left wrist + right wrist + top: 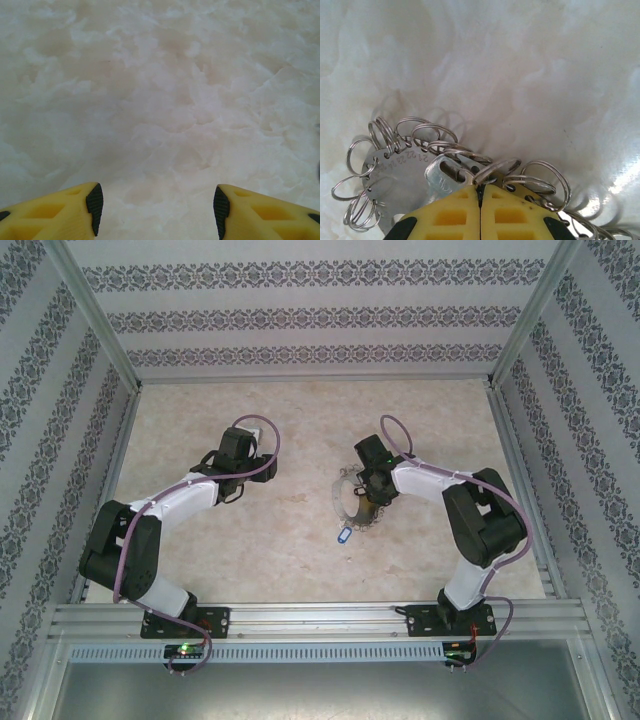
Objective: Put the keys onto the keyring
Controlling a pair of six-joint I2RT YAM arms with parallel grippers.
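The keyring (pixel 395 165) is a flat silvery metal piece with stamped numbers, fringed with small wire rings (pixel 540 177). In the top view the keyring (pixel 346 488) lies right of centre, under my right gripper (pixel 372 502). My right gripper (pixel 480 189) has its yellow fingers pressed together, and one small ring of the keyring runs into the seam at their tips. A plain silvery key (pixel 442 175) lies against the left fingertip, its blade hidden beneath it. A blue-and-white tag (pixel 344 535) lies at the front edge of the keyring. My left gripper (pixel 156 202) hangs open over bare table, holding nothing.
The table is pale marbled stone (pixel 300 540) with patterned walls on three sides and a metal rail (pixel 320 618) along the near edge. My left arm (pixel 238 452) is over the left half, well apart from the keyring.
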